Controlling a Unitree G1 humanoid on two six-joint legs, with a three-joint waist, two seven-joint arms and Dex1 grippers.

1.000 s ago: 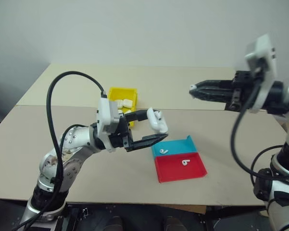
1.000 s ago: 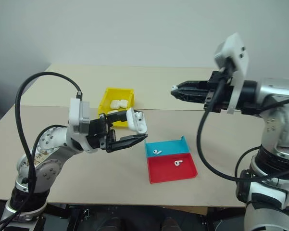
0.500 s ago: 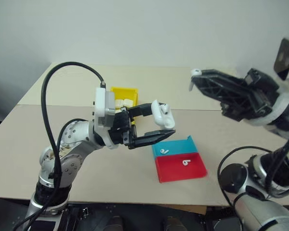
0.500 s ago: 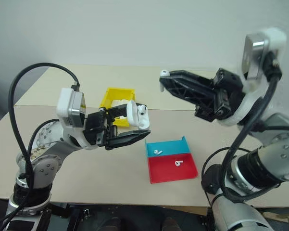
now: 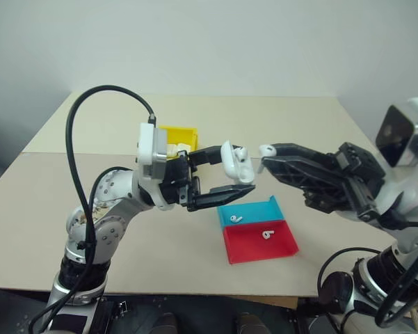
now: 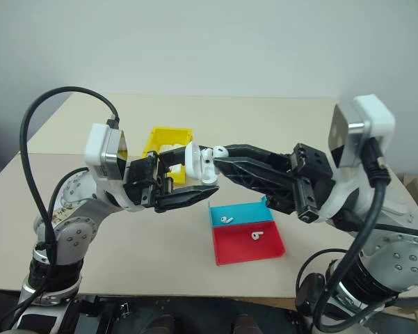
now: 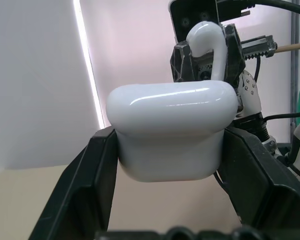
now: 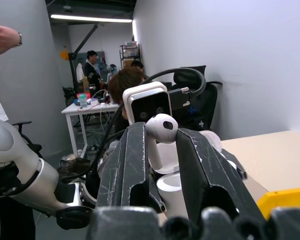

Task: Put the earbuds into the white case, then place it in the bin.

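Left eye view: the left gripper [image 5: 221, 179] is clamping the open white case [image 5: 234, 163] in the air above the table [image 5: 125, 229]; the right gripper [image 6: 218, 154] is pinching an earbud [image 6: 220, 151] just beside the case; two more earbuds are lying in the blue tray [image 5: 254, 211] and red tray [image 5: 261, 242]; the yellow bin [image 5: 178, 132] is sitting behind the left gripper.

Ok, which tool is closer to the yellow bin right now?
Left. The left tool, shut on the open white case, hovers just in front of the yellow bin. The right tool, pinching an earbud, sits beyond the case, farther from the bin.
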